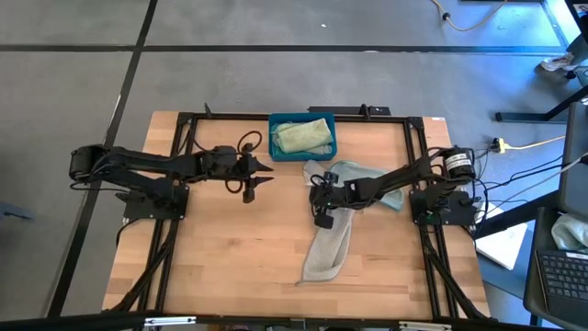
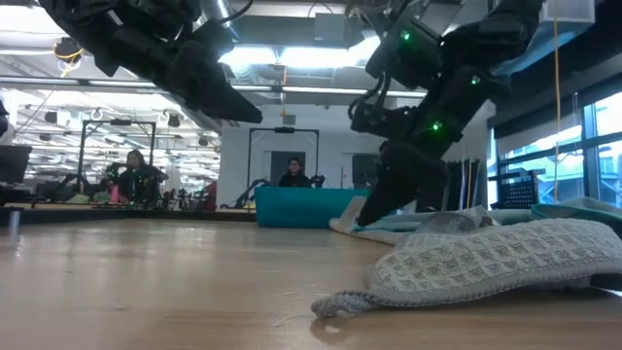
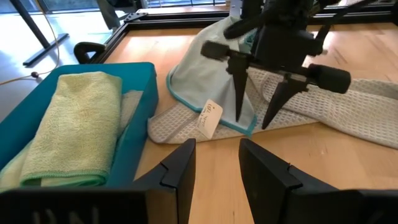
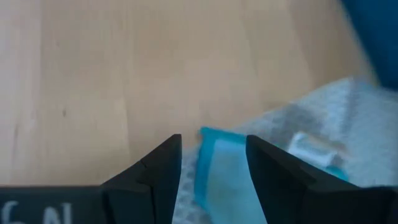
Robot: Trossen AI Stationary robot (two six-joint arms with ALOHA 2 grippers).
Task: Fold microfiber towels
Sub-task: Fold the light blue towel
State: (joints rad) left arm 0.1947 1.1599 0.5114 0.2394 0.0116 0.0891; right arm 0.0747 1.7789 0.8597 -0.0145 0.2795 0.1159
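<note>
Planks of pale wood are making up the table [image 1: 230,248], framed by dark rails and standing on a grey floor [image 1: 276,83] crossed by dark lines. The teal bin [image 1: 323,147] is sitting at the far middle edge of the table and is serving as the landmark.

Left of the bin, the left claw [image 1: 260,175] is hovering above bare wood with its fingers parted narrowly and nothing between them. Inside the bin a pale green towel [image 3: 74,124] is lying folded on top of a paler cloth. Just beside the bin's near right corner, a pale blue towel [image 3: 205,74] with a teal hem and a white tag [image 3: 209,117] is lying bunched on top of a pale grey-beige towel [image 1: 329,248], which is stretching away from the bin toward the near edge of the table. The right claw [image 1: 321,198] is hanging over the blue towel's edge, its fingers spread moderately on either side of the teal hem [image 4: 217,168]; whether they are pinching it I cannot tell.

Beyond the bin in the low view, a bright workshop is showing ceiling lights, benches and two seated people [image 2: 293,175]. Right of the table, cables [image 1: 524,142] are trailing over the floor near a keyboard [image 1: 565,276].
</note>
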